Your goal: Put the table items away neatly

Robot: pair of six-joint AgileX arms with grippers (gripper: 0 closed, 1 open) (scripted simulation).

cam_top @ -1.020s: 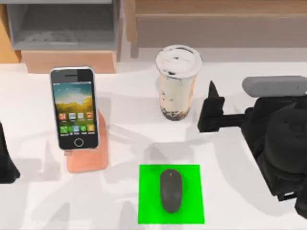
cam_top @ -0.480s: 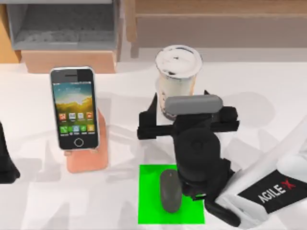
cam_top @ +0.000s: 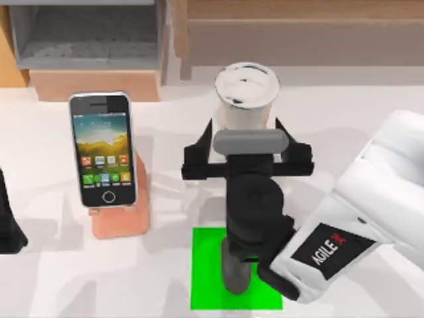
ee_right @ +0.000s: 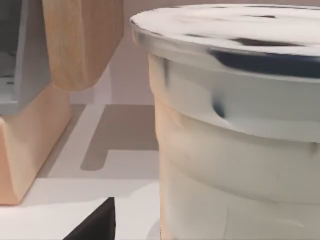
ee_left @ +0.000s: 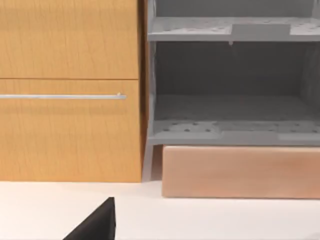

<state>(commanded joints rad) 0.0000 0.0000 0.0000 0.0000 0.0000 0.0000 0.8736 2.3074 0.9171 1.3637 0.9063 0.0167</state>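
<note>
Within the last second our right arm had swung in from the right edge of the table (cam_top: 371,106) to its middle, and our right gripper (cam_top: 246,132) had closed in on the milk-tea cup (cam_top: 246,89), its fingers spread wide with one tip on each side of the cup's lower body, not yet pinching it. The right wrist view showed the cup's wall and white lid (ee_right: 235,30) very near. The cup stood upright where it had been, at the back of the table in front of the wooden shelf (cam_top: 298,30). The mouse (cam_top: 233,278) lay on the green square (cam_top: 205,265), half hidden under the arm, and the smartphone (cam_top: 101,149) leaned on the pink stand (cam_top: 119,222). We judged the cup was the item in hand, with the grasp about to come. Our left arm (cam_top: 8,225) sat parked at the left edge; we could not tell its fingers' state
</note>
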